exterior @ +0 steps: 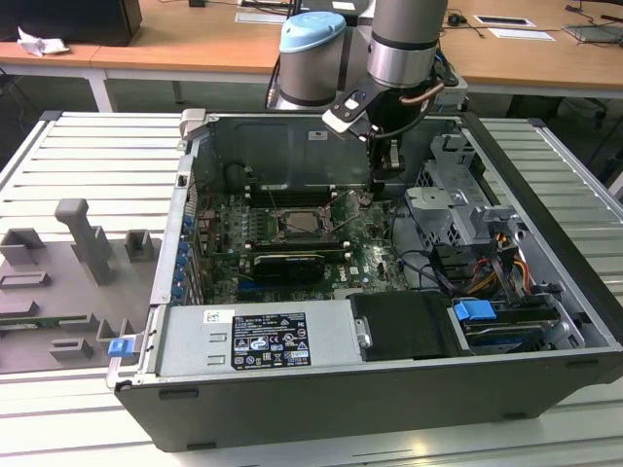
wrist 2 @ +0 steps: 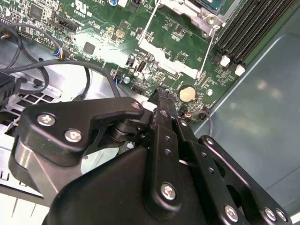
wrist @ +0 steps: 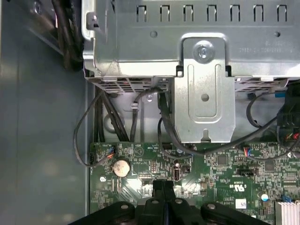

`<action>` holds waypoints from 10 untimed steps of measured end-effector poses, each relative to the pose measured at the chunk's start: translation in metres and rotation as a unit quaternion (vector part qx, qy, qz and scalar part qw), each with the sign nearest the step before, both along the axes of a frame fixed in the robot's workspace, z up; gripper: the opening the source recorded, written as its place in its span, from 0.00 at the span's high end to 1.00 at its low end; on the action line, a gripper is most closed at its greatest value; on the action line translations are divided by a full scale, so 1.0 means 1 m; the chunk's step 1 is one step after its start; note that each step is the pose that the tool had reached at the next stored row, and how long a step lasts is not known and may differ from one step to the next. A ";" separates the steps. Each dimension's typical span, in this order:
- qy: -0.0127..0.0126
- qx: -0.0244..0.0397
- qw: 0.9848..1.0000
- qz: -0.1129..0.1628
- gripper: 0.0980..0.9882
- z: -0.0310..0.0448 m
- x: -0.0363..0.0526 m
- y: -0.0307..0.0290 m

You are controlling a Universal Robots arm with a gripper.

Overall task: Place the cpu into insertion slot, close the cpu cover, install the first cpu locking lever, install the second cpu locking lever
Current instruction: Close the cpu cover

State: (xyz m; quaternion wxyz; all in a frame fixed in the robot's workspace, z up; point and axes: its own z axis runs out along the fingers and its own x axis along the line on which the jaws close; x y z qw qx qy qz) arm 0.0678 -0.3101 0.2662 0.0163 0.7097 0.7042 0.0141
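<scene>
No legible text, power supply label (exterior: pixel 268 341) print too small

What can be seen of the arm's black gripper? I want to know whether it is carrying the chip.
The black gripper is made of matte black link bars joined by silvery screws, seen in both wrist views. Its two narrow fingers are pressed together with nothing visible between them. It points down inside the open dark grey computer case, over the green motherboard, close to a round silvery coin cell. Whether the tips touch the board cannot be told.
</scene>
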 end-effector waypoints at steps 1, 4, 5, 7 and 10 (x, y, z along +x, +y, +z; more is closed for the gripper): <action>0.000 0.000 1.000 0.000 0.99 -0.0003 0.0000 0.0000; 0.000 0.000 1.000 0.000 0.99 -0.0007 0.0001 0.0000; 0.000 0.000 1.000 0.000 0.99 -0.0010 0.0006 0.0000; 0.000 0.000 1.000 0.000 0.99 -0.0036 0.0007 0.0000; 0.000 0.000 1.000 0.004 0.99 -0.0113 0.0006 -0.0050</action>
